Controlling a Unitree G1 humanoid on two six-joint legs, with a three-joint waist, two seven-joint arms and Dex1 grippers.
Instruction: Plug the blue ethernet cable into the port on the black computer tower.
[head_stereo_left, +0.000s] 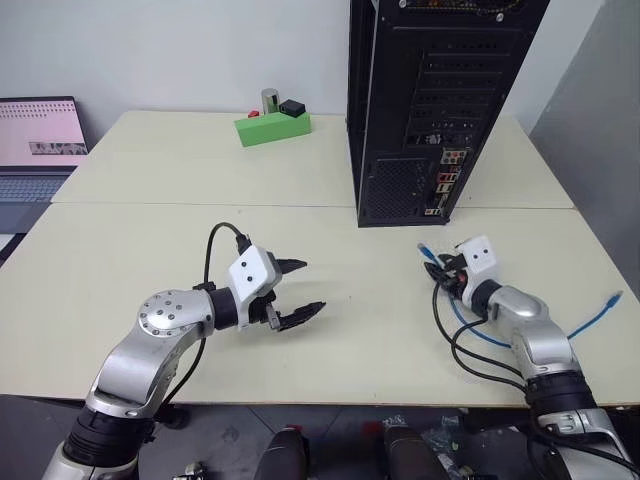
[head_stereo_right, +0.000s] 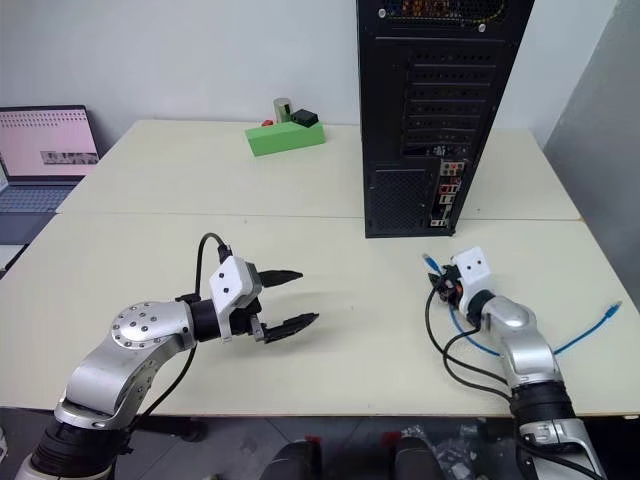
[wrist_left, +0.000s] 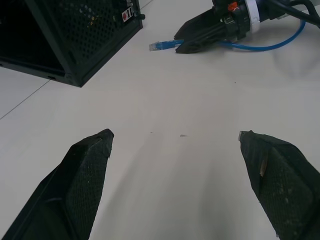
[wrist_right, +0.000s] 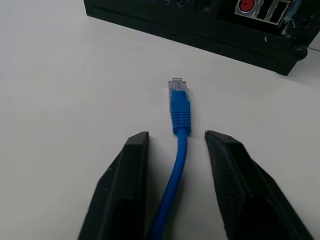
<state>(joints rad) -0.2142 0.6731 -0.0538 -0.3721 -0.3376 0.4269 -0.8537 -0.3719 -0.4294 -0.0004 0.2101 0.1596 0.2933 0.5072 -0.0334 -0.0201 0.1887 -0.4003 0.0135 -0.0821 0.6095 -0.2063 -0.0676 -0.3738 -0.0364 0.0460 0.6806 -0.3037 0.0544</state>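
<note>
The black computer tower (head_stereo_left: 430, 100) stands at the back of the table, its rear connector panel (head_stereo_left: 448, 180) facing me. I cannot pick the port out among those connectors. The blue ethernet cable (wrist_right: 179, 107) lies on the table in front of the tower, with its clear plug tip pointing at it. Its far end (head_stereo_left: 612, 297) trails off to the right. My right gripper (head_stereo_left: 437, 265) rests low over the cable just behind the plug. Its jaws are narrow, one on each side of the cord, with small gaps showing. My left gripper (head_stereo_left: 313, 286) hovers wide open and empty over mid-table.
A green block (head_stereo_left: 272, 127) carrying small parts sits at the back, left of the tower. A laptop (head_stereo_left: 40, 140) is at the far left. Black arm cables (head_stereo_left: 470, 350) loop on the table beside my right wrist. A seam (head_stereo_left: 200, 204) joins two tabletops.
</note>
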